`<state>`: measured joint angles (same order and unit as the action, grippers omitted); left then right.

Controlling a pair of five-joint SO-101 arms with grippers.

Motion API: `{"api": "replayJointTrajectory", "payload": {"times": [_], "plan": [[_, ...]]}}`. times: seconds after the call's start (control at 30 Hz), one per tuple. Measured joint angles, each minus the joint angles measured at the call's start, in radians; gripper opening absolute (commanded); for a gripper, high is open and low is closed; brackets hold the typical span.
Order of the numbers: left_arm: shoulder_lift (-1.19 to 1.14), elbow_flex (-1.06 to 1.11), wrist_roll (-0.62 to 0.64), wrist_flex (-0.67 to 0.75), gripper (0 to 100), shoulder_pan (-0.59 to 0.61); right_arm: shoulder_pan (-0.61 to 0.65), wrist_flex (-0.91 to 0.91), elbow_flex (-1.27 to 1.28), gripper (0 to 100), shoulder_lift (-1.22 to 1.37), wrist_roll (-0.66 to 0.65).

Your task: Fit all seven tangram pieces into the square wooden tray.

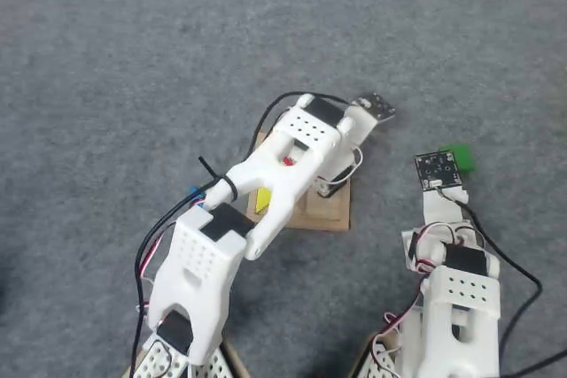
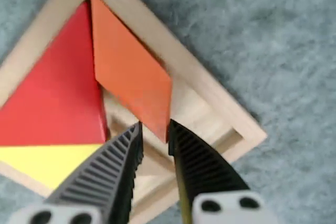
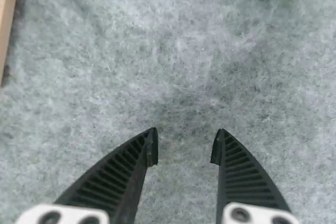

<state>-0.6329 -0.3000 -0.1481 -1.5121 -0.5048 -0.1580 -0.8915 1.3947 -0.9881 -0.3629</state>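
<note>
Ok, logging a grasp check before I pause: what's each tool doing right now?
Left tool: closed on a corner of the orange piece.
Right tool: open, holding nothing, over the grey mat.

The tray is sitting on the desk near its middle, with the left arm lying across it. Inside the tray, the parallelogram piece is running from one corner along a rim wall, touching the large triangle beside it. The smaller triangle is lying against another edge of the large triangle. The left hand is hanging over the tray, its fingers gripping one tip of the parallelogram piece. The loose piece is lying on the desk right of the tray, apart from it and ahead of the right hand, whose fingers are standing apart over bare desk.
</note>
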Motion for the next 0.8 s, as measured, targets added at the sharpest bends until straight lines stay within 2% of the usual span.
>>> {"api": "replayJointTrajectory", "payload": {"times": [0.17, 0.33, 0.43, 0.57, 0.8], "plan": [[0.000, -0.029, 0.020, -0.066, 5, 0.002, 0.002, 0.000, 0.000, 19.4, 0.000, 0.000], [0.084, 0.092, 0.028, -0.064, 5, 0.002, 0.002, 0.000, 0.000, 19.4, 0.000, 0.000], [0.210, 0.239, 0.025, -0.005, 5, 0.012, 0.002, 0.000, 0.000, 19.4, 0.000, 0.000], [0.328, 0.453, 0.003, 0.133, 5, 0.098, 0.002, 0.000, 0.000, 19.4, 0.000, 0.000], [0.331, 0.508, -0.038, 0.215, 5, 0.172, 0.002, 0.000, 0.000, 19.4, 0.000, 0.000]]}}
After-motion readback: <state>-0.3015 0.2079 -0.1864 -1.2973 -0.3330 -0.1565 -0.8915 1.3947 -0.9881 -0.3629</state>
